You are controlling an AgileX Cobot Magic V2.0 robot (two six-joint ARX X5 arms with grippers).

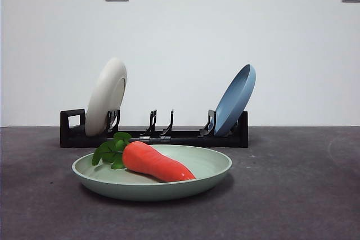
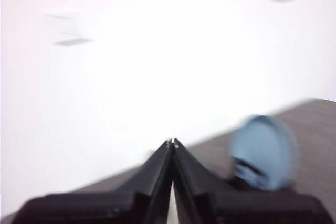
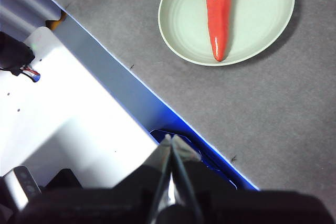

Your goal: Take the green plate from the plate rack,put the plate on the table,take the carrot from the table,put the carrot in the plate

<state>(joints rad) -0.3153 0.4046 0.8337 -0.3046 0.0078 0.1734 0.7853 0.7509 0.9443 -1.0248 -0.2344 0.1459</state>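
The green plate (image 1: 214, 167) lies flat on the dark grey table (image 1: 292, 195), in front of the black plate rack (image 1: 185, 137). The carrot (image 1: 157, 163) lies in the plate, its leaves toward the rack's handle end. The right wrist view shows the plate (image 3: 262, 19) with the carrot (image 3: 218, 11) in it, far from my right gripper (image 3: 170, 139), which is shut and empty over the table's edge. My left gripper (image 2: 172, 142) is shut and empty, raised and pointing at the wall. Neither gripper shows in the front view.
A cream-white plate (image 1: 106, 96) stands in the rack near its loop handle. A blue plate (image 1: 235, 99) leans in the rack's other end and shows blurred in the left wrist view (image 2: 265, 150). A white surface (image 3: 68, 108) borders the table.
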